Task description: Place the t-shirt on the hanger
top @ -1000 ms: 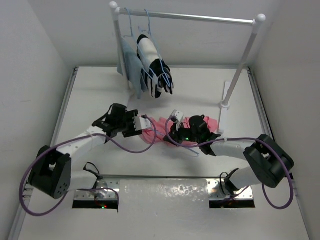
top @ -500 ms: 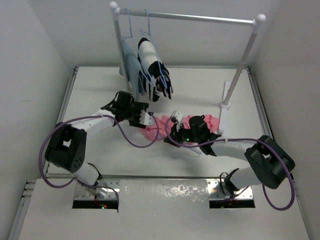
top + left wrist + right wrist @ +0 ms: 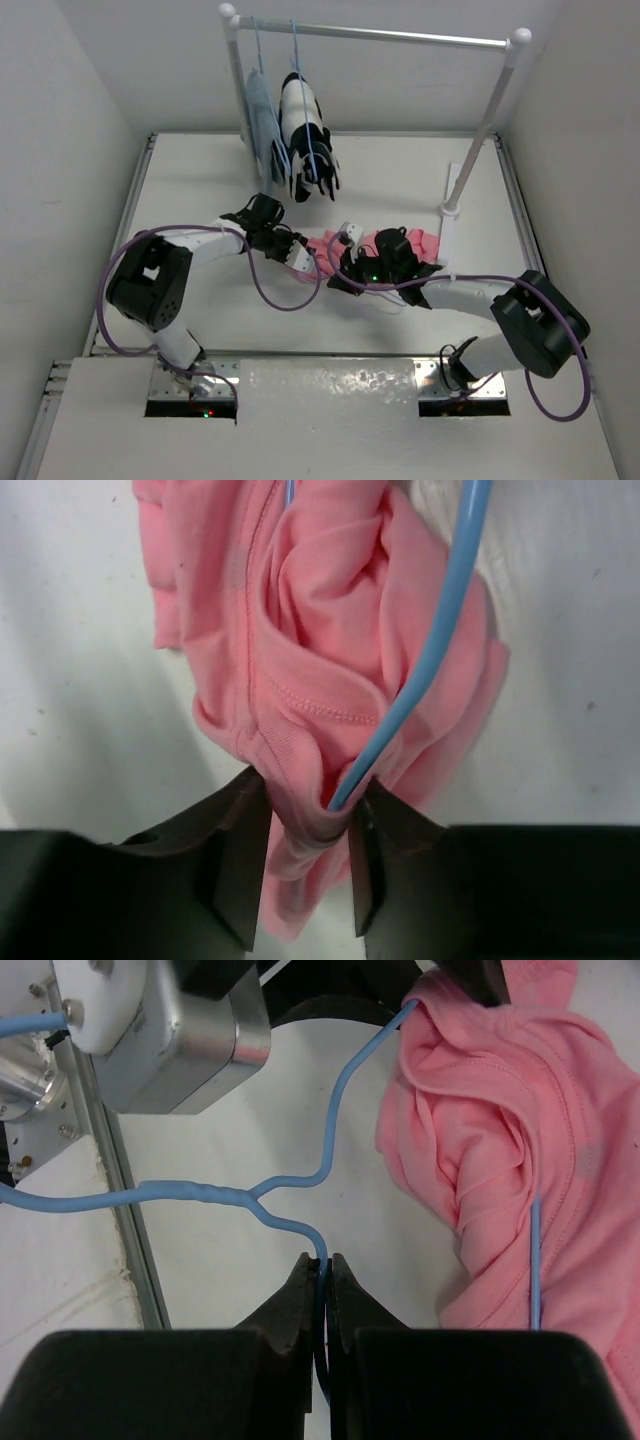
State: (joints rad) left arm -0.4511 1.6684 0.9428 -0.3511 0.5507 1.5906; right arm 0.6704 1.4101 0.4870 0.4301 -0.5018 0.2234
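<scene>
The salmon-pink t-shirt (image 3: pixel 325 245) lies bunched on the table between my two grippers. The light-blue hanger (image 3: pixel 385 298) lies partly inside it. In the left wrist view my left gripper (image 3: pixel 308 852) is closing on a fold of the t-shirt (image 3: pixel 320 630), and the hanger wire (image 3: pixel 440 630) runs into that fold between the jaws. In the right wrist view my right gripper (image 3: pixel 322 1272) is shut on the hanger (image 3: pixel 200 1196) just below its twisted neck, left of the t-shirt (image 3: pixel 500 1140). In the top view the left gripper (image 3: pixel 300 256) and the right gripper (image 3: pixel 345 268) are close together.
A white clothes rack (image 3: pixel 380 36) stands at the back, its right foot (image 3: pixel 450 210) near the shirt. A pale blue-grey garment (image 3: pixel 262 125) and a black-and-white garment (image 3: pixel 305 140) hang at its left end. The left arm's silver body (image 3: pixel 160 1030) is close to the right gripper.
My left arm has swung right and its gripper has come onto the shirt's left edge and is closing on it. The hanging garments have swung a little. The right gripper has barely moved.
</scene>
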